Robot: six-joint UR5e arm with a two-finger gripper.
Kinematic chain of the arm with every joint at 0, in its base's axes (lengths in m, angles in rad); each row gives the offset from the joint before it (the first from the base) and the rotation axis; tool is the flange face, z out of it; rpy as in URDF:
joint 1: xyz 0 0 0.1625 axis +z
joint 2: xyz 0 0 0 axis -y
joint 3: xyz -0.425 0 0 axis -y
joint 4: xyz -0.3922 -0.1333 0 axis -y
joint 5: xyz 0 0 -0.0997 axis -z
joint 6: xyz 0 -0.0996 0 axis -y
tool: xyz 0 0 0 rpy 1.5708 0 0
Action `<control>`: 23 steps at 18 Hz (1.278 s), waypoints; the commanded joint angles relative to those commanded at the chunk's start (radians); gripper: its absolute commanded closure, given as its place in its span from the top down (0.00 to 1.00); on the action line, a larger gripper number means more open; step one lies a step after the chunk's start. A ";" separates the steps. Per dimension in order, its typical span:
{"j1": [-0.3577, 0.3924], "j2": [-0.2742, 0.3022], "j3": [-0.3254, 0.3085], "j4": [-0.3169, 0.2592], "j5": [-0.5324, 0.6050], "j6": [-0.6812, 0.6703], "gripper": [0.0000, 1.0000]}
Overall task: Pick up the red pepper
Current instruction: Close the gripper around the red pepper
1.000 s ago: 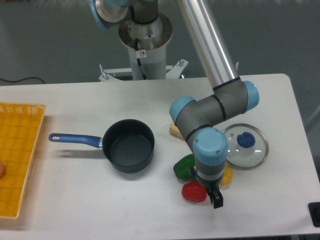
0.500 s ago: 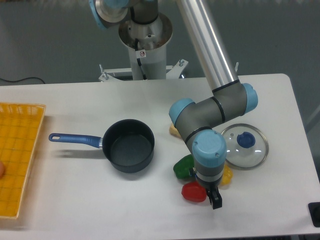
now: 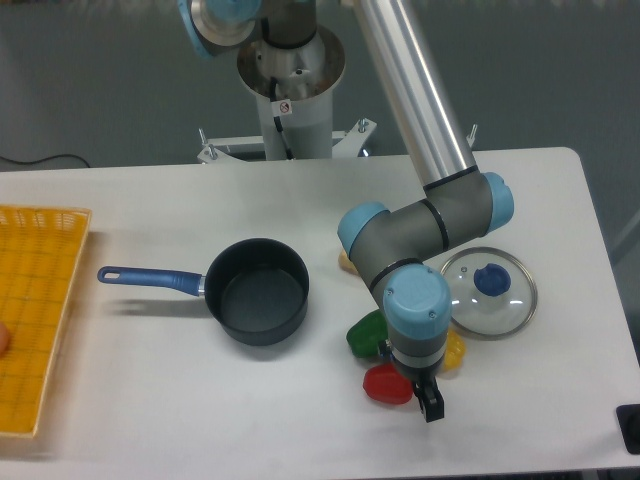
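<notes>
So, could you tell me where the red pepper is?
The red pepper lies near the table's front edge, just below the green pepper, partly under the gripper.

White table point(image 3: 150, 200) filled most of the view, rounded corner at the far right, front edge cut by the bottom of the picture. Behind it a plain grey-green wall or floor surface point(image 3: 90, 70), dim and featureless; cannot tell which. A black cable point(image 3: 40, 160) ran along the far left just past the table edge. A dark object point(image 3: 630, 428) sat at the lower right border, mostly cropped. Light was even and soft, with faint shadows on the tabletop.
</notes>
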 joint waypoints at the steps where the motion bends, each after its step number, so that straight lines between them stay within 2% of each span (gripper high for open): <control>1: 0.000 -0.003 0.000 0.003 0.002 -0.002 0.97; 15: -0.018 -0.020 0.009 0.012 0.040 -0.002 0.93; 21: -0.018 -0.026 0.011 0.017 0.040 0.008 0.87; 23: -0.018 -0.026 0.009 0.017 0.040 0.008 0.83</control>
